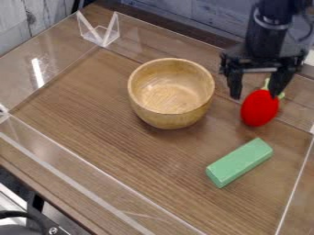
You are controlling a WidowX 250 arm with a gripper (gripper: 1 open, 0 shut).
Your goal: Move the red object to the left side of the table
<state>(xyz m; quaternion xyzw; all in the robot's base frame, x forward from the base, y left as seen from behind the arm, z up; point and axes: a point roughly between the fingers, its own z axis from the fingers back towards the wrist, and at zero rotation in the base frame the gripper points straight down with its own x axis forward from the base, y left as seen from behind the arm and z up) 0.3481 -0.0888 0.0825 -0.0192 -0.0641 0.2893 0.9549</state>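
Nearest, a green rectangular block [240, 162] lying on the table [110, 161], untouched. Farther back, the red strawberry toy [259, 106] sitting at the right edge, beside the wooden bowl [172, 92], not yet gripped. Above it, the tool [262, 84] spread wide, empty, fingers straddling the leafy top. Grasp, lift and carry leftward all remaining

I see a grey-blue surface [172, 14] behind the low clear acrylic walls [98, 30]; soft, even light.
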